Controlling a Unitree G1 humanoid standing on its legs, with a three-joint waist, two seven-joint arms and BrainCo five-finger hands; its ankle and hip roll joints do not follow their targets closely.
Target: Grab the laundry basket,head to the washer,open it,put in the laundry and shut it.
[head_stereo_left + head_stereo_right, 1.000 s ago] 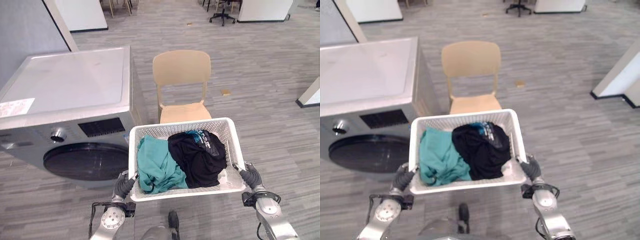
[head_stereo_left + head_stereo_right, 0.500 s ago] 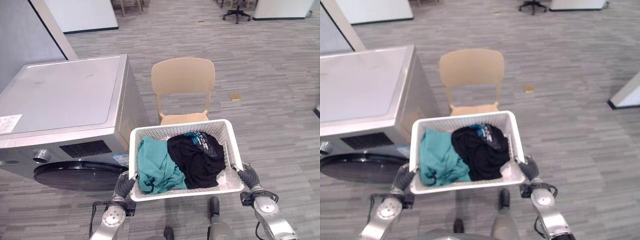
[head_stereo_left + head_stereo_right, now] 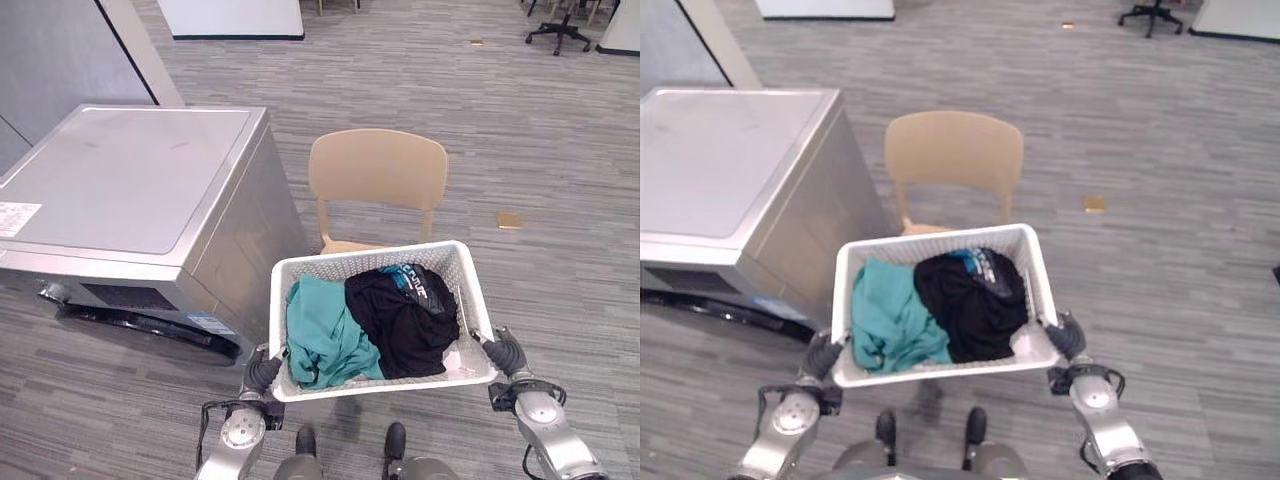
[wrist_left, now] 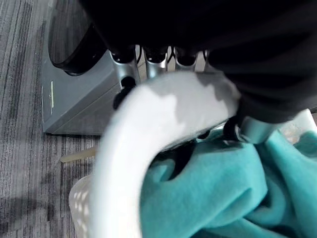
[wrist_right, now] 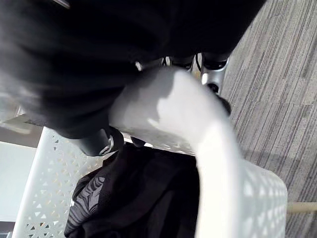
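The white laundry basket (image 3: 455,262) hangs above the floor (image 3: 560,200), carried between both hands. The left hand (image 3: 262,372) has its fingers (image 4: 124,82) curled over the rim at one end; the right hand (image 3: 503,354) wraps the rim at the other end the same way. Inside lie a teal garment (image 3: 325,340) and a black garment (image 3: 405,320), touching. The washer (image 3: 130,185) stands just beside the basket on its left, its door apparently closed. A tan chair (image 3: 378,180) stands behind the basket.
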